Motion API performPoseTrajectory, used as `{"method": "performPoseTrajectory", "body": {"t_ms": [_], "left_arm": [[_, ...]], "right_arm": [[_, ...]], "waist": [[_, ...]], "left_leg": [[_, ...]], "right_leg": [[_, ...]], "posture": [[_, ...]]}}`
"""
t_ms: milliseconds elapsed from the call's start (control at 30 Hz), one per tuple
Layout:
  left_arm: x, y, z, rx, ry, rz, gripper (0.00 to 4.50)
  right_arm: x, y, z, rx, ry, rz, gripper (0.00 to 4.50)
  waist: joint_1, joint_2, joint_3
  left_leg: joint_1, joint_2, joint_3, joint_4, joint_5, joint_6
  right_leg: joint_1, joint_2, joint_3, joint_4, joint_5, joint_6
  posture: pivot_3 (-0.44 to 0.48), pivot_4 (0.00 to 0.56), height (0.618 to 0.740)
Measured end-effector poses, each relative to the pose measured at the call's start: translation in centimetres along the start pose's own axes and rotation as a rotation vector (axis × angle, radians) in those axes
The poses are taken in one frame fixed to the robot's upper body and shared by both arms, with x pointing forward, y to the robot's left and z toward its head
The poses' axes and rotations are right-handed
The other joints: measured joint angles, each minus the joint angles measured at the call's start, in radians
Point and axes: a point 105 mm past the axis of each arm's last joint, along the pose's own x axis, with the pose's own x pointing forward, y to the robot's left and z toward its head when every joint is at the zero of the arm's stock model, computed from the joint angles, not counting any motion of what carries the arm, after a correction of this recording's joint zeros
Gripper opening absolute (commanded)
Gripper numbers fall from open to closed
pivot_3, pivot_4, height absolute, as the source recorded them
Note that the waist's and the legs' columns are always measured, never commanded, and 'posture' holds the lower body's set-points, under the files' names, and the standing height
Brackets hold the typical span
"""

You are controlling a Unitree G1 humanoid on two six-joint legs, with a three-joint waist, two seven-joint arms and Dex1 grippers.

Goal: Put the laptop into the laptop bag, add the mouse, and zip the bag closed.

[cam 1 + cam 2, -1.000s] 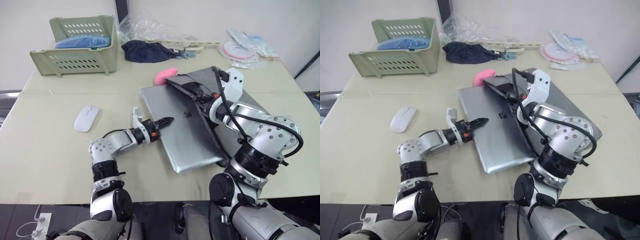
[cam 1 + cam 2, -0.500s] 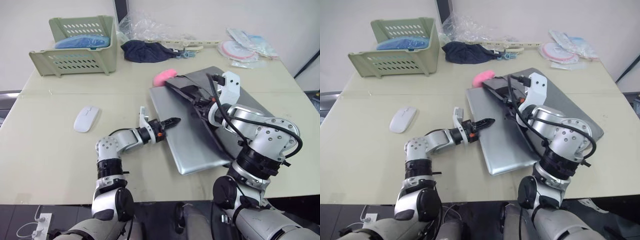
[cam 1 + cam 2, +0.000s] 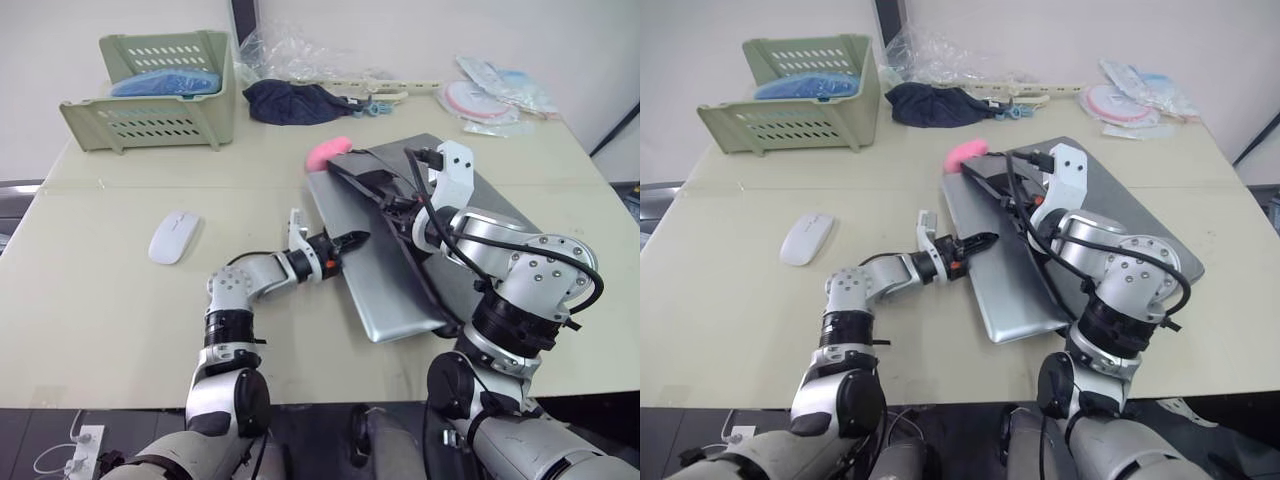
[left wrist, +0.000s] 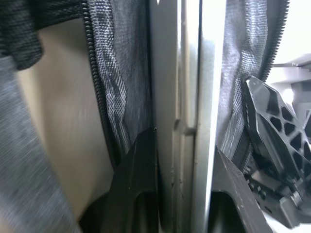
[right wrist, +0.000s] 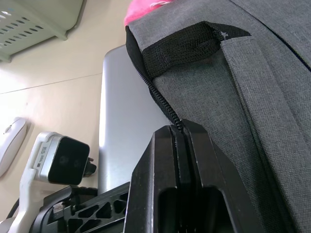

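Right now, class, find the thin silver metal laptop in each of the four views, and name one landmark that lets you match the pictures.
Left eye view: thin silver metal laptop lies centre, slanting towards the table's near edge.
Right eye view: same place, centre.
Left wrist view: edge-on, between the left gripper fingers.
Right wrist view: flat lid beside the bag's zip.
Shared landmark: the grey fabric laptop bag, its black zipped mouth around the laptop.

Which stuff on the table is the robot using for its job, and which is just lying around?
For the job:
laptop
laptop bag
mouse
left gripper
right gripper

Just lying about:
pink plush toy
green basket
dark cloth
plastic bags
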Motion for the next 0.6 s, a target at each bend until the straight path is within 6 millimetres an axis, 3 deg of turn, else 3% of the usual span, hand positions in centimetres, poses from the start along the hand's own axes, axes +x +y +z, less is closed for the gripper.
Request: {"method": "performPoseTrajectory", "body": {"t_ms": [300, 600], "left_arm": [[1.8, 0.4, 0.0, 0.022, 0.003, 0.005, 0.41], [2.2, 0.5, -0.1, 0.033, 0.004, -0.011, 0.41]], "right_arm": [[0.1, 0.4, -0.2, 0.006, 0.003, 0.012, 0.01], [0.0, 0.5, 0.1, -0.001, -0.006, 0.018, 0.01]], "waist": [[0.000, 0.001, 0.000], [0.002, 0.001, 0.000]], "left_leg": [[0.000, 0.000, 0.000, -0.002, 0.000, 0.000], [0.000, 0.000, 0.000, -0.001, 0.000, 0.000]], "right_leg": [[0.000, 0.000, 0.000, -0.001, 0.000, 0.000], [0.000, 0.000, 0.000, -0.001, 0.000, 0.001]], "posture": [[0.000, 0.150, 0.740], [0.000, 0.150, 0.740]]}}
